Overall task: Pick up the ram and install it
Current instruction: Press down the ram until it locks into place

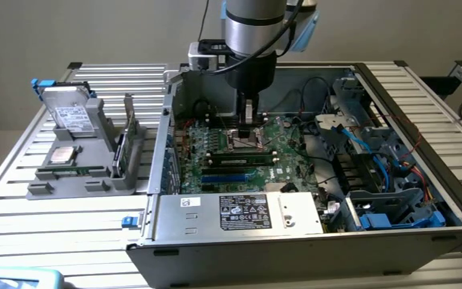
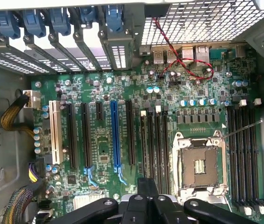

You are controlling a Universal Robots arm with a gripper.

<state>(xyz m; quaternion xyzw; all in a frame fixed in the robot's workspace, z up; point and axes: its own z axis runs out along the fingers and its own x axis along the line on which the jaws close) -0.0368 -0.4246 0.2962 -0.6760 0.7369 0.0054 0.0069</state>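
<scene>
The ram (image 1: 243, 160), a long green stick with dark chips, lies along the black slots on the motherboard (image 1: 287, 135) and looks seated in one of them. It sits just in front of the square processor socket (image 1: 243, 141). My gripper (image 1: 249, 133) hangs inside the open computer case, a little above the socket and just behind the ram, apart from it. Its fingers (image 2: 141, 189) stand together over the bank of memory slots (image 2: 155, 149), and I see nothing between them. The socket (image 2: 199, 165) lies beside those slots.
The case walls (image 1: 166, 120) surround the board. A grey power supply (image 1: 239, 212) with a white label runs along the front, and cables and blue drive bays (image 1: 384, 180) are at the exterior view's right. A grey fixture (image 1: 46, 189) at the left holds a metal drive (image 1: 70, 113).
</scene>
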